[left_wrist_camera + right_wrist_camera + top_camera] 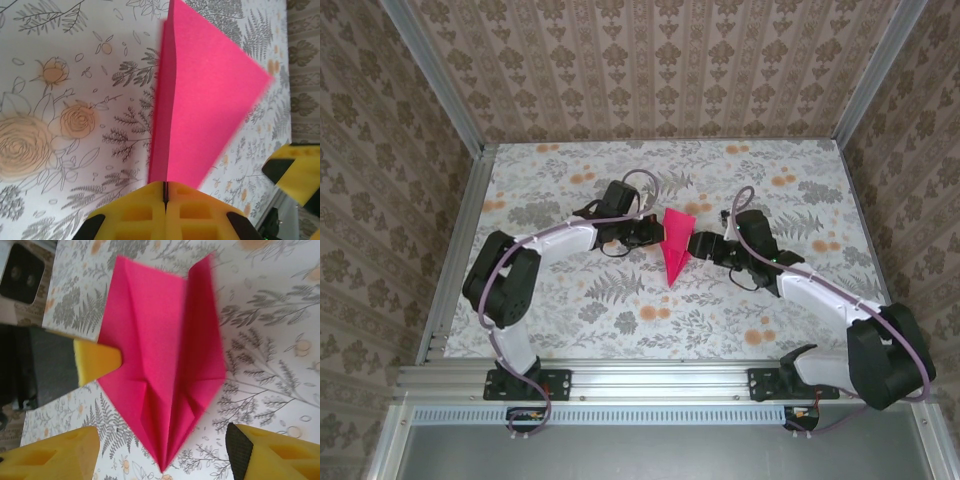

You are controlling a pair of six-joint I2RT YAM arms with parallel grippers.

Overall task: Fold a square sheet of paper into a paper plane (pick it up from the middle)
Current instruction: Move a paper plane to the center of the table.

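The magenta-pink sheet is folded into a pointed paper plane [674, 252] and is held at mid-table, nose toward the near edge. My left gripper [658, 238] is shut on its left side. In the left wrist view the yellow fingers [145, 210] meet with the paper plane [205, 90] pinched in the seam and standing up from it. My right gripper [693, 246] is just right of the plane and open. In the right wrist view its fingers [272, 452] stand wide to either side of the plane's nose [165, 365], apart from the paper. The left gripper's yellow tip [97, 361] touches the plane's left edge.
The floral tablecloth [570, 300] covers the table. Metal rails [460, 230] and patterned walls enclose it on the left, the right and the back. Both arms reach inward from the near edge, and their cables loop beside the wrists.
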